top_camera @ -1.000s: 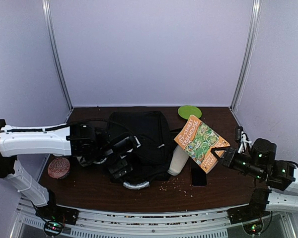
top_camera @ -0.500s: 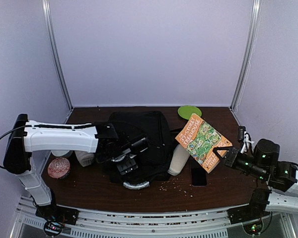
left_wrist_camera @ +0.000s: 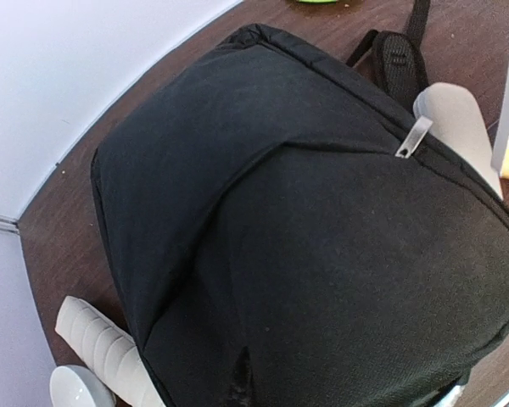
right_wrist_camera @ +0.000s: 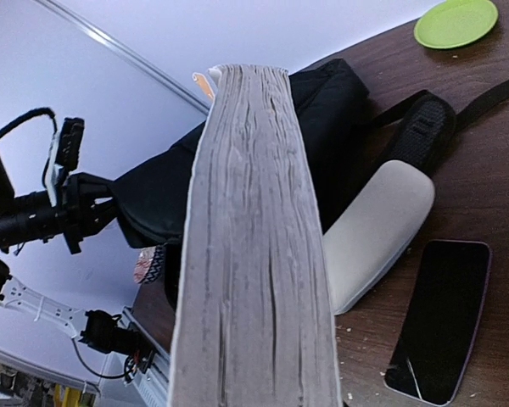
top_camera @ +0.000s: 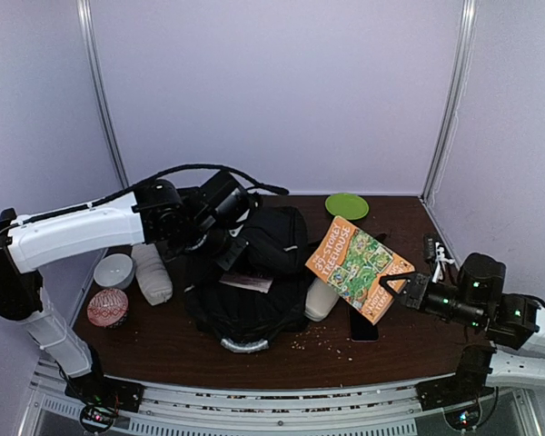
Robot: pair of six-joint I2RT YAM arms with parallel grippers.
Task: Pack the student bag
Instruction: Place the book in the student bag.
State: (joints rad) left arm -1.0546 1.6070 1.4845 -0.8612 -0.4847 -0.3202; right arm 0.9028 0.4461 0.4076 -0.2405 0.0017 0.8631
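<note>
The student bag (top_camera: 254,282) is a large black backpack lying mid-table, its grey handle (top_camera: 247,344) towards the near edge. My left gripper (top_camera: 229,250) is shut on the bag's fabric and holds that side pulled up off the table. The left wrist view is filled by the bag (left_wrist_camera: 305,237), with a silver zipper pull (left_wrist_camera: 414,137); my own fingers are hidden in the cloth. My right gripper (top_camera: 398,292) is shut on the lower corner of an orange-and-green book (top_camera: 352,263), held tilted in the air to the right of the bag. The right wrist view shows the book's page edge (right_wrist_camera: 254,254).
A beige pouch (top_camera: 322,298) leans against the bag's right side, and a black phone (top_camera: 363,324) lies beside it. A green plate (top_camera: 346,205) sits at the back. Left of the bag are a white ribbed bottle (top_camera: 152,272), a white round object (top_camera: 114,271) and a patterned ball (top_camera: 107,307). Crumbs dot the front.
My left gripper went from open to shut on the bag and rose backwards, lifting the fabric. The right arm carried the book slightly left.
</note>
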